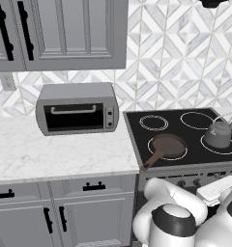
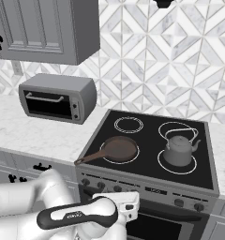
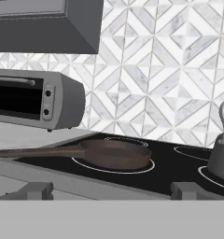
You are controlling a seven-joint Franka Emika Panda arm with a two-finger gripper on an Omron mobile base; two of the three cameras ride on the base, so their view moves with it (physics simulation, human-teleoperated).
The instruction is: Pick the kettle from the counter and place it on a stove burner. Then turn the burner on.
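Observation:
The grey kettle (image 1: 218,135) (image 2: 178,150) stands upright on the front right stove burner (image 1: 208,147) (image 2: 168,168), a thin white circle on the black glass. In the hand view the kettle (image 3: 223,158) sits at the right edge. My gripper (image 1: 218,187) (image 2: 133,199) hangs low in front of the stove's front panel, below the cooktop edge and apart from the kettle. It is open and holds nothing. The white marble counter (image 1: 50,149) (image 2: 34,133) stretches to the left of the stove.
A brown long-handled frying pan (image 1: 167,146) (image 2: 118,149) (image 3: 116,154) covers the front left burner, handle pointing left over the edge. A grey toaster oven (image 1: 77,108) (image 2: 58,98) stands on the counter under wall cabinets. Knobs (image 2: 179,202) (image 3: 37,190) line the stove front.

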